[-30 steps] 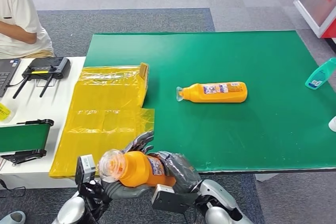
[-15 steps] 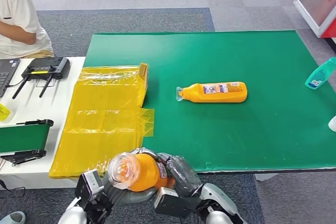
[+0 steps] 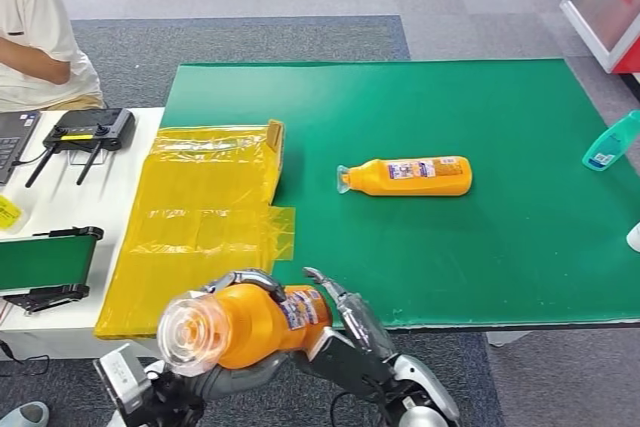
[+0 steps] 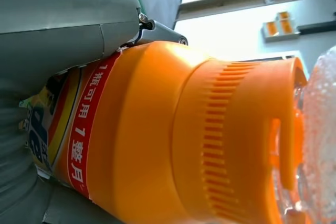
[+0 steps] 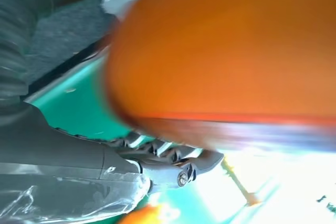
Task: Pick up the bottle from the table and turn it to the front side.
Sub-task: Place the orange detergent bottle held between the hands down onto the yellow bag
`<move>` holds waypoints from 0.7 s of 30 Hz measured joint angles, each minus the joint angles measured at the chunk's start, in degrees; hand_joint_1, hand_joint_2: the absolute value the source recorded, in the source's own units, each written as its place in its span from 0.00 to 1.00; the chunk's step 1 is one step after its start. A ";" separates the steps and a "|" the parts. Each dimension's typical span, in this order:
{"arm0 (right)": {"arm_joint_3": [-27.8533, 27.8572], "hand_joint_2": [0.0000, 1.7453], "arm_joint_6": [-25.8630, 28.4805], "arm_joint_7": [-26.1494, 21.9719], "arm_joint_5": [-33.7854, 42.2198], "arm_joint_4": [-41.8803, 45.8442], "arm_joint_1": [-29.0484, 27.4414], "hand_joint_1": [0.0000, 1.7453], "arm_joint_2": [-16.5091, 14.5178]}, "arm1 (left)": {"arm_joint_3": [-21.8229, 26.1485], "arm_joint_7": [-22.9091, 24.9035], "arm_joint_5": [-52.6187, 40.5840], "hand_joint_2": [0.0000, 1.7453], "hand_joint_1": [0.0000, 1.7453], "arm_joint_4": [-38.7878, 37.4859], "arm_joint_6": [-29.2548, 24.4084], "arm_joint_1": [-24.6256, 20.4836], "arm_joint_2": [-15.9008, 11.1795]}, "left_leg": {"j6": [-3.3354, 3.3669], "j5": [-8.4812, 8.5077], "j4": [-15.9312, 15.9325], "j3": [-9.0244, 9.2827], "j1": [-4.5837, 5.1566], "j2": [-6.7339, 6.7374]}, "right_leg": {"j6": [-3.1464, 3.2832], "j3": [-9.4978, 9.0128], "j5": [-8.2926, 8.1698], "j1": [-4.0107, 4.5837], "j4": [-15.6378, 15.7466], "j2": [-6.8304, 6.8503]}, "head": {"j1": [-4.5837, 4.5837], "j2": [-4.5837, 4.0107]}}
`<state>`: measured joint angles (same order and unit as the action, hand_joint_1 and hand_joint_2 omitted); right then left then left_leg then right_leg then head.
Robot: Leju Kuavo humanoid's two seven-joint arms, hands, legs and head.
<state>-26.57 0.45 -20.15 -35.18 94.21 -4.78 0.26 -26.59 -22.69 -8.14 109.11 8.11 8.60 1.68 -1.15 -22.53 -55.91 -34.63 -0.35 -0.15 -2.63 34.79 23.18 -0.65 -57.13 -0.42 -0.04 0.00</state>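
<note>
At green table's front edge, bottle seemingly in left robot hand.

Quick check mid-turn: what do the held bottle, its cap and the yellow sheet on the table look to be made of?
Held orange bottle: opaque, smooth plastic with a slight sheen and a printed label. Its clear cap: transparent, probably hard plastic; the left wrist view shows a ribbed orange collar under it. Yellow sheet: thin glossy plastic film, wrinkled, with folds, likely a bag.
</note>
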 joint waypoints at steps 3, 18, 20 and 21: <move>3.03 1.00 1.08 1.19 0.38 1.03 -1.24 0.00 -1.50 | 2.13 0.09 -7.55 1.00 1.00 2.86 -5.76 1.12 2.08 | -0.01 -0.02 0.00 0.00 0.01 0.03 | 0.00 0.05 -0.03 -0.01 0.00 -0.04 | -0.02 0.00; 14.63 1.00 -1.85 -0.18 4.42 8.37 -5.58 0.00 -7.82 | 14.63 6.57 -56.31 1.00 1.00 8.88 -28.63 1.81 7.64 | -0.01 -0.01 0.00 0.00 0.00 0.02 | 0.02 0.05 0.00 0.01 0.00 -0.03 | -0.03 0.00; 14.98 1.00 -2.50 -1.14 4.85 8.23 -5.23 0.00 -7.89 | 16.06 7.35 -56.64 1.00 1.00 6.61 -25.96 0.14 7.14 | -0.01 0.02 0.00 0.00 0.00 0.02 | 0.01 0.05 -0.03 0.01 0.00 -0.03 | -0.02 0.00; 15.06 1.00 -2.83 -1.83 4.97 8.08 -4.97 0.00 -7.88 | 16.69 7.58 -56.10 1.00 1.00 5.05 -24.08 -0.86 6.56 | -0.01 0.04 0.00 0.00 0.00 0.02 | 0.01 0.05 -0.05 0.01 0.00 -0.03 | -0.02 0.00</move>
<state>-11.50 -2.38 -21.98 -30.21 102.30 -9.74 -7.62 -9.91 -15.11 -64.25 114.16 -15.98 7.74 8.24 -1.16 -22.49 -55.91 -34.62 -0.35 -0.13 -2.62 34.84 23.13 -0.64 -57.13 -0.45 -0.07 0.00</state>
